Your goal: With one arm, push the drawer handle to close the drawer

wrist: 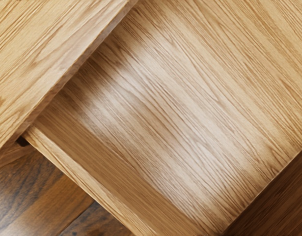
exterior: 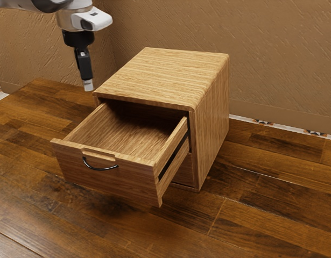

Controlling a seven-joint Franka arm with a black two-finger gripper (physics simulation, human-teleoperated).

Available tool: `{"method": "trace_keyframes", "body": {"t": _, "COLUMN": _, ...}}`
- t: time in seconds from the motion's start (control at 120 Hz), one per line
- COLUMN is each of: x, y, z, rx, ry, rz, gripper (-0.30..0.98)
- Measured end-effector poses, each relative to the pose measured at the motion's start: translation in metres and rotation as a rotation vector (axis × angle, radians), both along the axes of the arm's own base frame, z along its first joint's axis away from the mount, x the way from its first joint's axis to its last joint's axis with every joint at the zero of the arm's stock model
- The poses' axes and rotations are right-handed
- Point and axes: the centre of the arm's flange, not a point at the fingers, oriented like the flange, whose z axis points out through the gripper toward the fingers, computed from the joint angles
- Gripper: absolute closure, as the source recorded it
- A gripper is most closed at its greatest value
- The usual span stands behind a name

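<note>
The thin black curved metal handle sits on the front of the upper drawer, a light-brown wooden box that stands pulled well out of the boxy wood-grain cabinet. My black pincer hangs in the air near the cabinet's top front corner at the exterior view's left, well apart from the handle; whether it is open or closed, I cannot tell. From my wrist I look down into the drawer's pale, streaked inside. Dark brown planks lie beneath the cabinet, and a tan textured wall rises behind.
</note>
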Motion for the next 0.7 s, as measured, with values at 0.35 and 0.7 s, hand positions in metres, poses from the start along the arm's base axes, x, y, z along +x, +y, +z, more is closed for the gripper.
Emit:
{"method": "trace_keyframes", "body": {"t": 0.35, "x": -0.134, "y": -0.026, "z": 0.159, "rx": -0.053, "ry": -0.238, "rz": 0.01, "gripper": 0.0}}
{"method": "trace_keyframes", "body": {"t": 0.7, "x": -0.172, "y": -0.022, "z": 0.04, "rx": 0.007, "ry": 0.104, "rz": 0.545, "gripper": 0.49}}
